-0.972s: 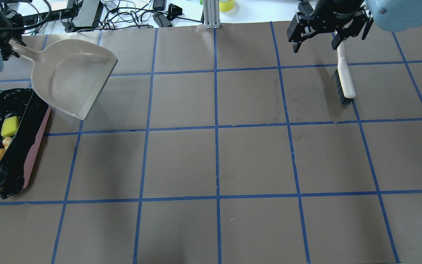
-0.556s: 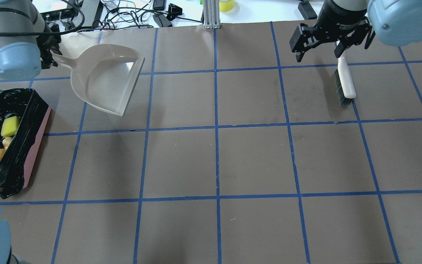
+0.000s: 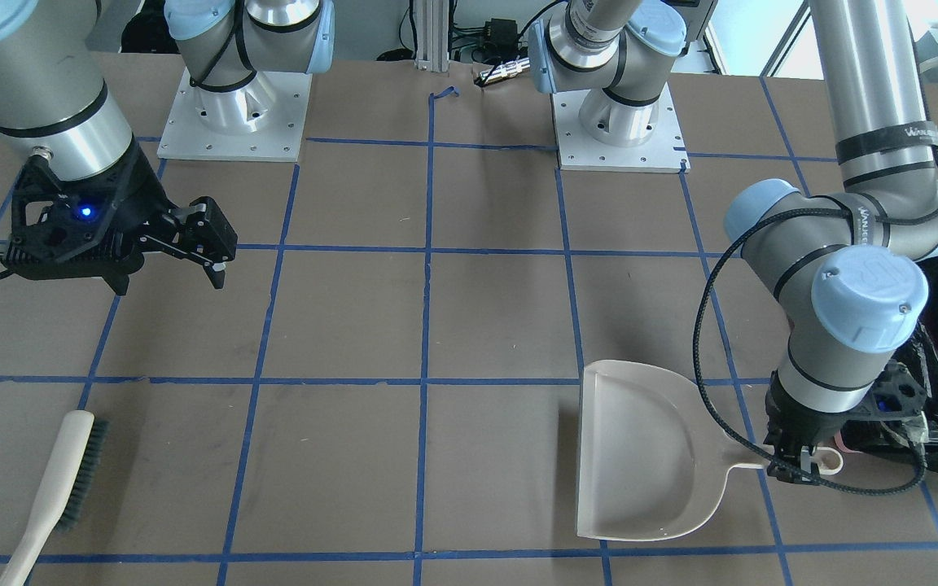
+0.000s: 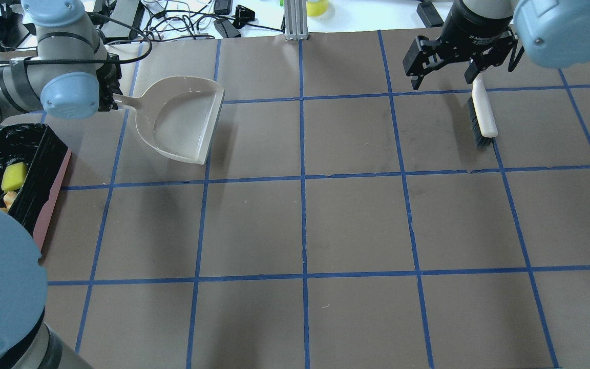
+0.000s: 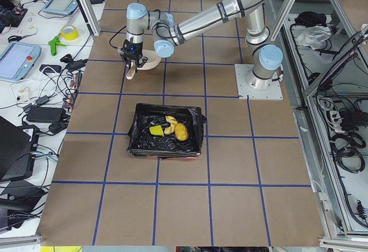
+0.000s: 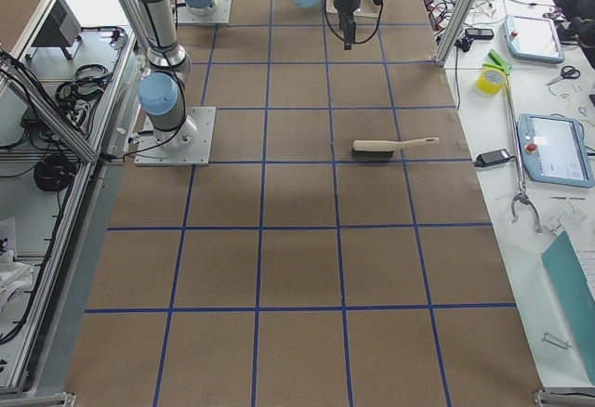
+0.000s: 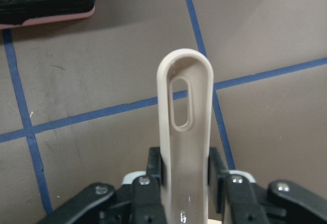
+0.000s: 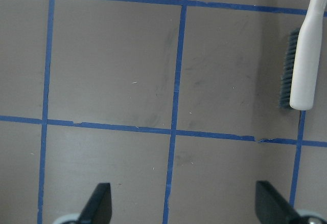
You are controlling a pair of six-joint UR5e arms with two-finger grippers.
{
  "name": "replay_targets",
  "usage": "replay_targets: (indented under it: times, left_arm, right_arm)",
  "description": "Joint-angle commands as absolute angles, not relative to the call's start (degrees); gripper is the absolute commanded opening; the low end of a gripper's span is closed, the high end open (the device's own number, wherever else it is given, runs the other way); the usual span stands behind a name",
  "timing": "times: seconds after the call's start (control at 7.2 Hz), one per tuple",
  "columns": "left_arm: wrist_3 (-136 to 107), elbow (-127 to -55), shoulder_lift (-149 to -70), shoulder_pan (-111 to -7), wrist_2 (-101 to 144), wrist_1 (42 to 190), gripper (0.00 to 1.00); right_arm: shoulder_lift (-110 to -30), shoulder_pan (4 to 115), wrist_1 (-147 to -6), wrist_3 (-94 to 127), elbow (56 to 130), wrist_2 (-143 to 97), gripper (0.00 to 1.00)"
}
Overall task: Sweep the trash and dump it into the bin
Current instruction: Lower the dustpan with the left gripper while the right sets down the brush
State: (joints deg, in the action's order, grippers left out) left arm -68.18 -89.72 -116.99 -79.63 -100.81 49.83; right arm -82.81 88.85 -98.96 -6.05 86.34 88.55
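My left gripper [image 4: 113, 100] is shut on the handle of the empty beige dustpan [image 4: 185, 123], which lies level, low over the mat, to the right of the bin. The wrist view shows the handle [image 7: 184, 111] clamped between the fingers. The bin [image 4: 51, 200], a pink box lined with a black bag, stands at the left edge. It holds the yellow sponge [image 4: 14, 176], the golden-brown lump [image 5: 181, 131] and the cream slice [image 5: 169, 122]. My right gripper [image 4: 443, 77] is open and empty, hovering to the left of the brush [image 4: 482, 115].
The white-handled brush [image 3: 54, 488] lies flat on the mat at the far right. Cables and equipment lie beyond the mat's far edge [image 4: 172, 20]. The arm bases [image 3: 229, 122] stand at the robot's side of the table.
My left arm has carried the dustpan to the right, away from the bin, and turned it level. My right gripper has stayed open beside the brush, almost unmoved.
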Motion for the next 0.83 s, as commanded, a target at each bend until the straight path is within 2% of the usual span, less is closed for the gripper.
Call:
replay_targets:
  times: [0.0,0.69]
  left_arm:
    - [-69.25,-89.56,-119.43,-80.77,-100.64,48.43,0.0]
    - [-70.14,-89.38,-122.08,-83.23,-100.72,45.7,0.0]
  right_arm:
    - [-82.79,88.86,-98.96,-6.06,86.4,88.51,1.0]
    - [-82.79,88.86,-98.88,-6.06,86.92,88.51,1.0]
